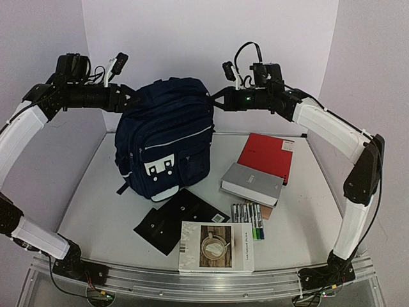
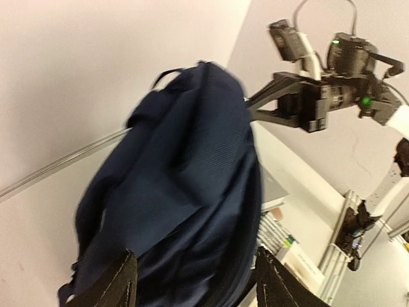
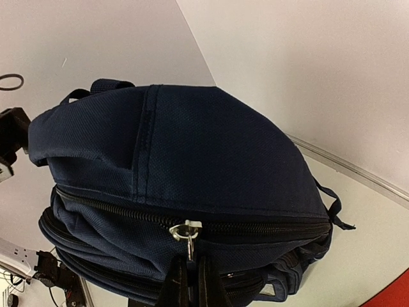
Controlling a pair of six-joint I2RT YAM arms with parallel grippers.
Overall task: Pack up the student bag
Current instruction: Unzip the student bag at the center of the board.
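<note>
Your right claw (image 3: 190,268) is pinched shut on the silver zipper pull (image 3: 186,231), fingers cut off by the frame edge. Your left claw (image 2: 195,259) gapes wide. The navy-blue fabric backpack (image 1: 165,137) between its fingers is blurred and contact is unclear. The backpack stands upright on the white table (image 1: 96,192), its top between both claws.

Wide-spread left gripper (image 2: 195,259) faces the blurred student bag (image 2: 185,173).

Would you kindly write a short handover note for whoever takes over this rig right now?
Left gripper: open, at the top of the large navy-blue fabric backpack.
Right gripper: shut on its silver metal zip pull.
Backpack stands upright at the back of the white table; zip looks closed.
Lying in front: red book, grey book, markers, flat black pouch, cup-cover book.
Done: nothing visibly packed. Left: unzip, load everything.
</note>
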